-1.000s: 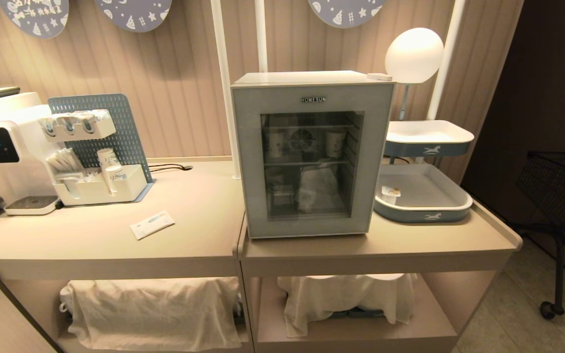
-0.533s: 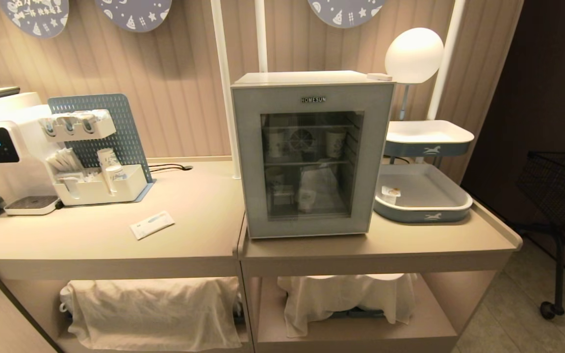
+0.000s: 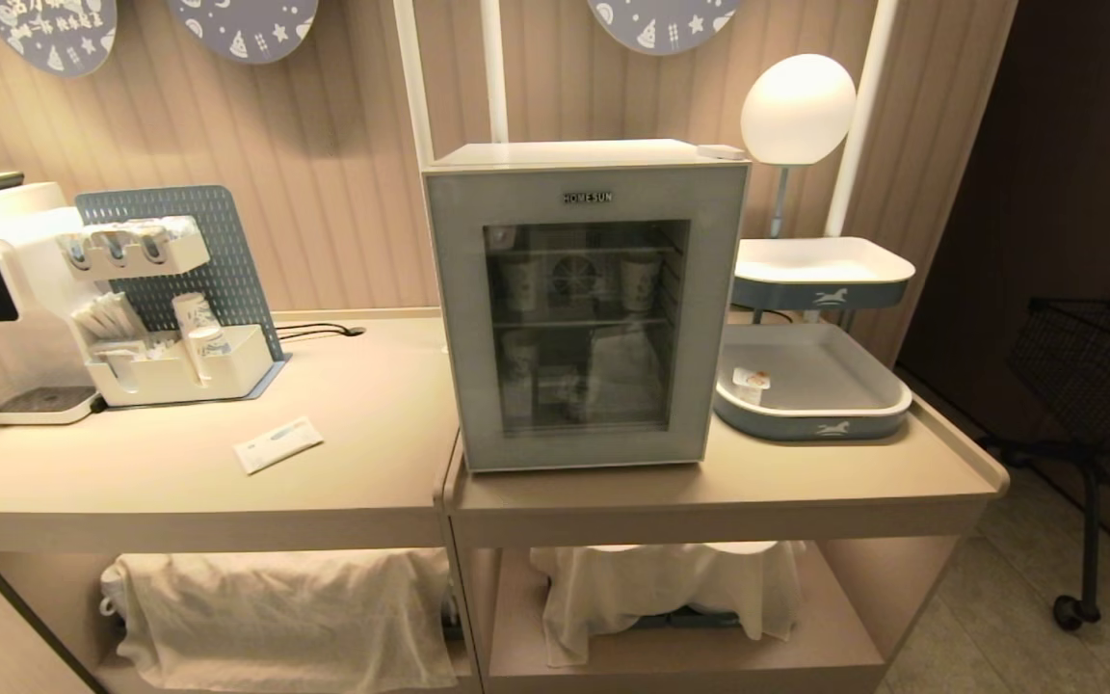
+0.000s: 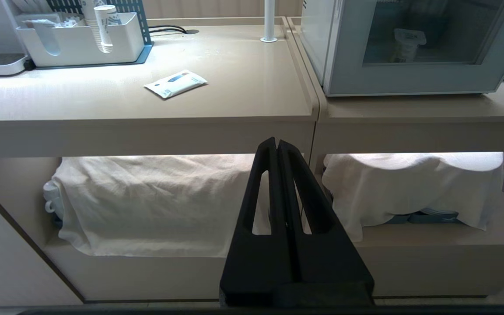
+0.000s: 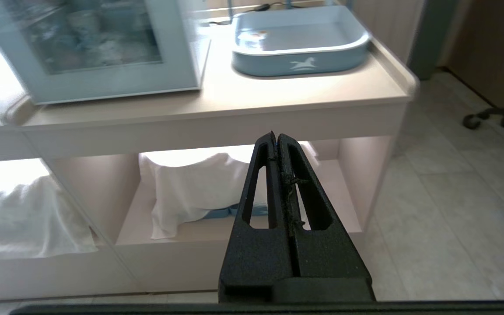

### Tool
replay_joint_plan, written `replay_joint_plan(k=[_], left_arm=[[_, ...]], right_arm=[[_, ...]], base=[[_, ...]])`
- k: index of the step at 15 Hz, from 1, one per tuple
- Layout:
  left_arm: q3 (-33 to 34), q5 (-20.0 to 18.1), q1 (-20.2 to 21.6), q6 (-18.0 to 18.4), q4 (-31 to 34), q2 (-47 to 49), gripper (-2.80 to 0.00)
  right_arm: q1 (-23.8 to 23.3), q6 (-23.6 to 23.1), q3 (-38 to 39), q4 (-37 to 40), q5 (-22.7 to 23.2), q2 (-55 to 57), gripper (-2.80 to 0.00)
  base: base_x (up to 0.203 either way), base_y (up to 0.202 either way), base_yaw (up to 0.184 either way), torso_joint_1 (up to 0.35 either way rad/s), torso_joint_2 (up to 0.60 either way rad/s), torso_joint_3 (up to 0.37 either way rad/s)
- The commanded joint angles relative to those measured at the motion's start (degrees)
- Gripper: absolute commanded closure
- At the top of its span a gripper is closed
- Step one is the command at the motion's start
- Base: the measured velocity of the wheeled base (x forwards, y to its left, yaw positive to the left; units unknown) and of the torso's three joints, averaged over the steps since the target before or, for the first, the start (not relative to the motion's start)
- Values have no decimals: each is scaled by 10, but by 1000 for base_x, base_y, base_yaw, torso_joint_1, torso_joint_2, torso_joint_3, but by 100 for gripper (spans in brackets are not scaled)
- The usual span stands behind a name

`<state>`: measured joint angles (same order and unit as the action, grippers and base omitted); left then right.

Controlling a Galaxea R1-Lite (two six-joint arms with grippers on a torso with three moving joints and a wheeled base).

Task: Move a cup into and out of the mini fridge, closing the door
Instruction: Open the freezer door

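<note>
Both our arms hang parked low in front of the counter, outside the head view. The left end effector has its fingers pressed together and holds nothing; the right end effector is pressed together and empty too. We judge this a resting pose that keeps the arms out of the way until the reach begins.

The mini fridge stands up and ahead of both end effectors, nearer the left one's line than the right's. It sits upright, long axis vertical, and the door faces straight toward us, shut flush, with its glass window showing wire shelves and patterned paper cups inside.

A white-lidded pot sits on the lower fridge shelf, upright, lid up; we take it to be the cup, though the glass blurs it. A similar pot with an orange mark rests in the blue tray, ahead and to the outer side of the right end effector, kept beside the fridge within easy reach. The door needs opening first, we judge.
</note>
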<state>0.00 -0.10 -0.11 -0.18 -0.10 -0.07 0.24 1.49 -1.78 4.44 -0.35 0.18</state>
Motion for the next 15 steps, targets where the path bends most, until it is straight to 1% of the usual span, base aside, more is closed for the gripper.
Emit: replay_joint_plan(k=[1,15], left_arm=[[0,0,0,-1,0,1,0],[0,0,0,0,0,1,0]], right_arm=[[0,0,0,0,0,1,0],[0,0,0,0,0,1,0]], base=[[0,-46,-22,2,3,2],[0,0,0,0,0,0]])
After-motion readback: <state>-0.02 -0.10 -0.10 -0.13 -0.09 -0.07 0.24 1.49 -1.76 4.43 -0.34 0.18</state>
